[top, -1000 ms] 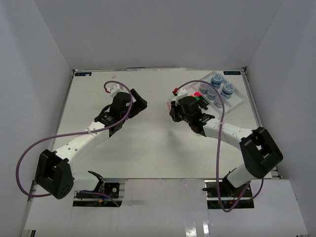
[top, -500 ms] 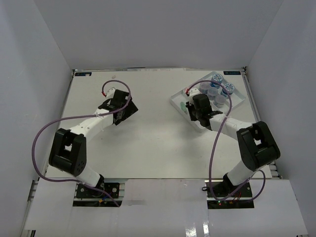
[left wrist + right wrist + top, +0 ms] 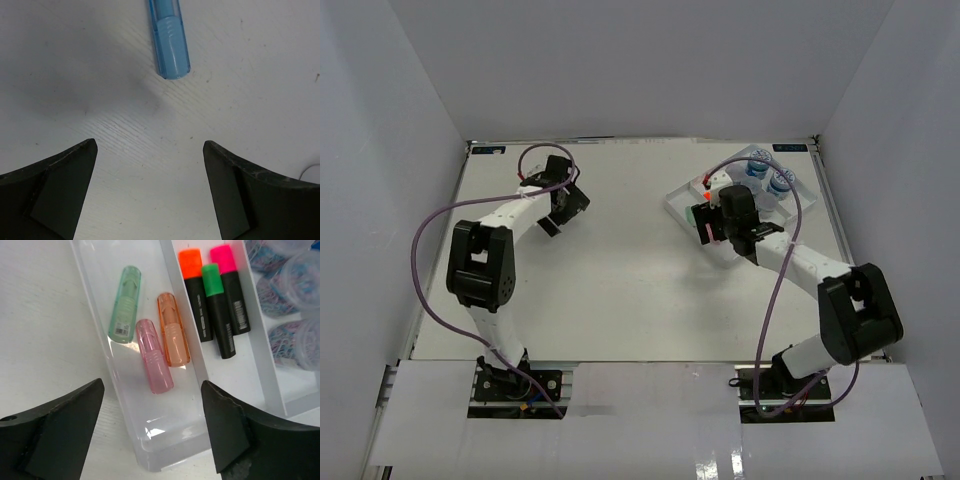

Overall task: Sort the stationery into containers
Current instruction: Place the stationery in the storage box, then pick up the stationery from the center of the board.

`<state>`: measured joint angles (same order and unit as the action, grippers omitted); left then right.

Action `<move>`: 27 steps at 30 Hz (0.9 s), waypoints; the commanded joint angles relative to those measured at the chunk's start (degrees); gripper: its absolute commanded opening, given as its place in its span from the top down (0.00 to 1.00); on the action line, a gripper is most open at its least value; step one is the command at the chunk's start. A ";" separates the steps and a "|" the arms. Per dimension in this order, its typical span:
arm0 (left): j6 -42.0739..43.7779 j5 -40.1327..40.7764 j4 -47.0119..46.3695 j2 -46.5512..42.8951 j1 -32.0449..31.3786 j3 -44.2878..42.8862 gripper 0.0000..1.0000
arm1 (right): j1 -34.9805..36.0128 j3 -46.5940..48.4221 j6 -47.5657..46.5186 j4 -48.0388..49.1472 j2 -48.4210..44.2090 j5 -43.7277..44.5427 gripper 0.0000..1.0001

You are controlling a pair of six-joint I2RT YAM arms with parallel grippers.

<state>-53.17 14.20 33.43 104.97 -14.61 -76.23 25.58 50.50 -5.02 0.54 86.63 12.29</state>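
In the left wrist view a translucent blue marker (image 3: 170, 40) lies on the bare table, just beyond my open left gripper (image 3: 149, 145), which has nothing between its fingers. My right gripper (image 3: 152, 384) stands open above the near end of the white tray (image 3: 165, 460). The tray's left compartment holds a pink marker (image 3: 155, 360), an orange one (image 3: 173, 330) and a green one (image 3: 125, 305). Black markers with orange, green and pink caps (image 3: 215, 310) lie in the middle compartment. Clear jars (image 3: 295, 340) with blue-white contents fill the right one.
Seen from above, the tray (image 3: 678, 197) sits at the back right with my right gripper (image 3: 712, 222) over its left side. My left gripper (image 3: 560, 212) is at the back left. White walls enclose the table.
My right gripper carried a pink marker over the tray and opened; the marker now lies in the left compartment. The left arm swung toward the back left.
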 commanded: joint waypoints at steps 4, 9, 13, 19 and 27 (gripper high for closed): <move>-5.01 1.35 9.36 8.12 3.97 -13.22 0.02 | 0.17 -0.39 2.46 1.83 -11.74 -4.64 0.09; -6.42 1.53 14.54 16.31 5.47 -22.81 0.02 | 0.17 -2.42 4.13 3.42 -14.82 -7.11 0.05; -6.42 2.94 19.91 23.78 6.17 -32.65 0.02 | 0.26 -3.48 4.58 4.29 -15.88 -8.42 0.04; -4.75 3.47 24.13 30.73 7.05 -41.98 0.07 | 0.26 -4.09 4.58 4.65 -16.93 -9.92 0.04; -2.73 2.77 24.84 31.88 7.32 -40.15 0.30 | 0.26 -4.36 4.58 4.65 -17.11 -9.66 0.04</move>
<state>-56.88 16.80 56.47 135.85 -7.77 -117.16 25.63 46.19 -0.58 3.05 70.85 3.22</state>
